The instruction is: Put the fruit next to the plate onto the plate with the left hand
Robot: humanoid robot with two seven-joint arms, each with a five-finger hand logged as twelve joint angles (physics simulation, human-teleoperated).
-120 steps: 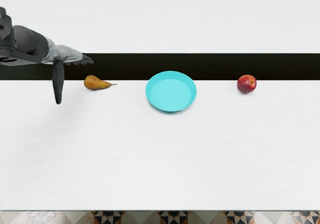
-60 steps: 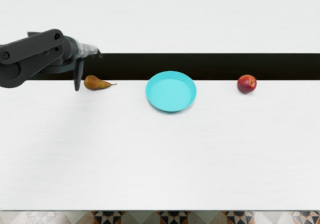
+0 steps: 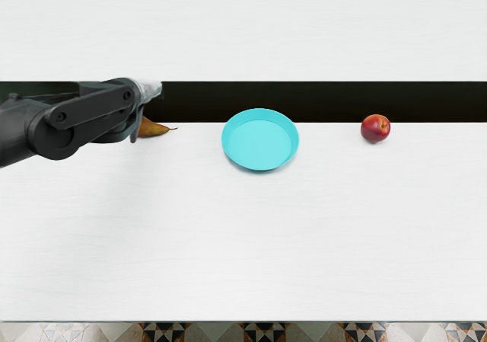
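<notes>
The pear [image 3: 157, 129] lay on the worktop [image 3: 243, 235] at its far edge, well to the left of the turquoise plate [image 3: 226, 139]; only its narrow end and stem showed, the fat end being hidden beneath the left hand [image 3: 143, 95]. Its long axis ran left to right along the worktop's edge, stem pointing toward the plate; so the fruit sat directly under and just right of the hand, not ahead of it. Whether the hand was wide, narrow or already touching the pear could not be told; the dark forearm and wrist covered that part. A red fruit [image 3: 375, 128] rested well apart on the plate's other side; the pear was plainly the nearer one for this arm. The grasp probably had to come across the pear's short width; the carry would then run rightward to the plate, which held nothing.
</notes>
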